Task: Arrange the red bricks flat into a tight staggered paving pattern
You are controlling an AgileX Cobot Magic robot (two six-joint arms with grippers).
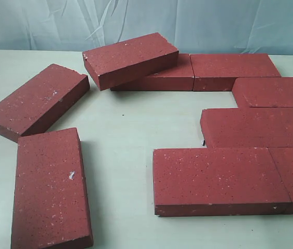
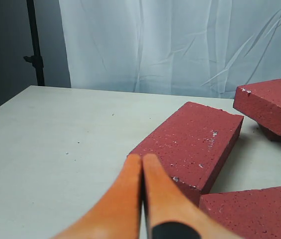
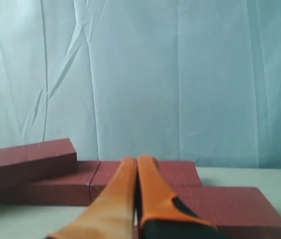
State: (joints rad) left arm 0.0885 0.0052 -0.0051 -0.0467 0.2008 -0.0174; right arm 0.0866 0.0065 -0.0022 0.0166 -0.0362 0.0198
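Note:
Several red bricks lie on the pale table (image 1: 125, 129). One brick (image 1: 130, 59) rests tilted on top of a flat brick (image 1: 162, 80) at the back, beside another flat one (image 1: 234, 70). Loose bricks lie at the left (image 1: 37, 101) and front left (image 1: 50, 192). Flat bricks at the right (image 1: 270, 92), (image 1: 255, 127), (image 1: 219, 179) sit close together. No gripper shows in the exterior view. My left gripper (image 2: 141, 158) is shut and empty, its tips high above the table. My right gripper (image 3: 137, 162) is shut and empty, held above bricks (image 3: 230, 204).
A white curtain (image 1: 146, 21) hangs behind the table. A dark stand pole (image 2: 35, 45) is at the table's far corner in the left wrist view. Bare tabletop lies between the left bricks and the right group.

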